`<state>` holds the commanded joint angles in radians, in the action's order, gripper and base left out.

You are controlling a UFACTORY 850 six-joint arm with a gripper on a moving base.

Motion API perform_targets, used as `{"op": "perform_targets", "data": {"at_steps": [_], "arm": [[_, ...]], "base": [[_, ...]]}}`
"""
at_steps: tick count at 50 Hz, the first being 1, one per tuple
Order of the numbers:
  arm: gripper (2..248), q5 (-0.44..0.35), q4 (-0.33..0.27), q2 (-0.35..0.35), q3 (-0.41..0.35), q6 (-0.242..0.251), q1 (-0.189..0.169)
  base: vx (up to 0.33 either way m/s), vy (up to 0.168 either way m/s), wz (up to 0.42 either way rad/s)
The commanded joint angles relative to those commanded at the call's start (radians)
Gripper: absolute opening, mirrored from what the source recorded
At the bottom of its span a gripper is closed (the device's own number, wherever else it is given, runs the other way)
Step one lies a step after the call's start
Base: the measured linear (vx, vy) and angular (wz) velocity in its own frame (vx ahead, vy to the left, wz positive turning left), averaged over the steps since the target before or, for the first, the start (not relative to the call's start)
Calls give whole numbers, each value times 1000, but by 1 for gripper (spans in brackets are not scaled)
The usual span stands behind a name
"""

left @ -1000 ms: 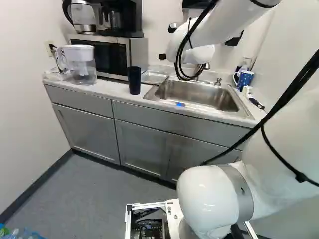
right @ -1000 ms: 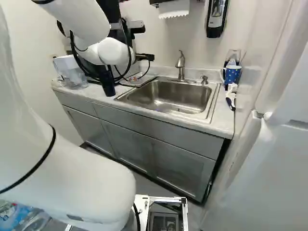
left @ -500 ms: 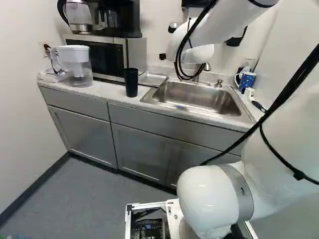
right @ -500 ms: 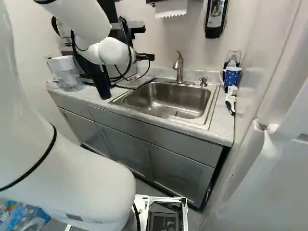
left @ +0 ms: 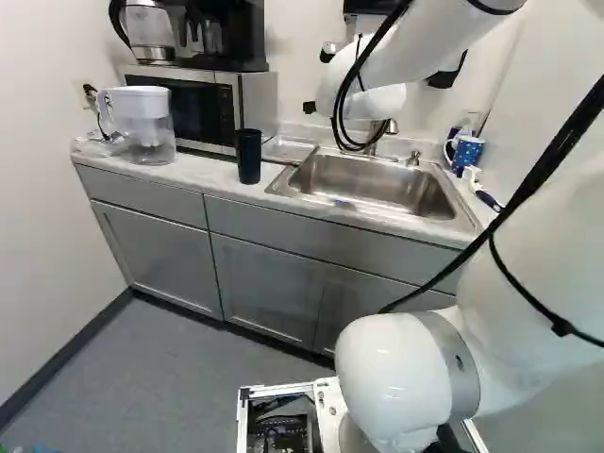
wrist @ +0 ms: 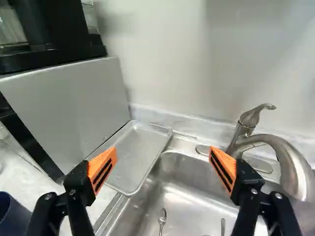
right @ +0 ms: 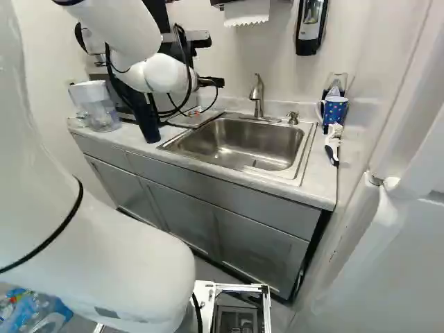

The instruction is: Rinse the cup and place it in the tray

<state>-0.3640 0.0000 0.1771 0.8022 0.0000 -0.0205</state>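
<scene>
Past the white wrist in the right base view, a black part of my gripper point(right: 210, 82) shows; its fingertips are hidden there. In the wrist view the gripper point(wrist: 163, 168) stands wide open, nothing held between its orange pads. A tall dark cup point(left: 248, 156) stands upright on the counter left of the sink; its rim point(wrist: 5, 204) shows beside one finger in the wrist view. The shallow metal tray point(wrist: 138, 155) lies between microwave and sink, beyond the fingers. The sink point(right: 239, 142) has a faucet point(right: 258, 97) behind it.
A water pitcher point(left: 146, 123) and a microwave point(left: 203, 104) stand left of the cup. Right of the sink are a blue dotted mug point(right: 335, 109) and a brush point(right: 333, 142). Spoon-like utensils point(wrist: 162, 221) lie in the sink. A soap dispenser point(right: 312, 28) hangs above.
The base has moved a little, shifting the whole counter scene in both base views. My arm has barely shifted against its lowest joint. The cup stands in the same place on the counter.
</scene>
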Motion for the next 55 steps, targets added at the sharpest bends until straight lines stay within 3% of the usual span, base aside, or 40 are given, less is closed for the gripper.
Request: {"op": "perform_targets", "data": {"at_steps": [55], "arm": [[247,0,0,-209,201,0,-121]], "base": [[0,0,0]]}}
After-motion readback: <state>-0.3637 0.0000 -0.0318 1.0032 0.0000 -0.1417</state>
